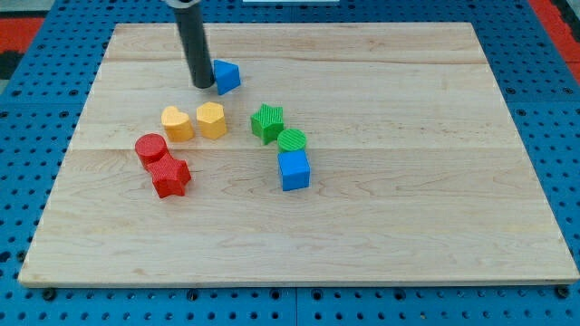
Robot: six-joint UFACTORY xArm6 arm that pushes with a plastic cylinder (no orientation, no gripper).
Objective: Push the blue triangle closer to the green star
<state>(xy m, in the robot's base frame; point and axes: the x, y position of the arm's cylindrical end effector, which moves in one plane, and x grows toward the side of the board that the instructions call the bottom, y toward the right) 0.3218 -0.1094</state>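
Blue triangle [227,76] touches my tip [203,85]; two blues, greens, yellows, reds; no claw visible.

Triangle [227,76] above-left of star [267,122].

No readable text, no labels, no brands, no numbers, no signs on any block, rod or desk

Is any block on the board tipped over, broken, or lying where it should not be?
Nothing stands out. All blocks sit flat on the wooden board, none visibly damaged. My tip is right beside the blue triangle, on its left in the view; the green star lies lower right.
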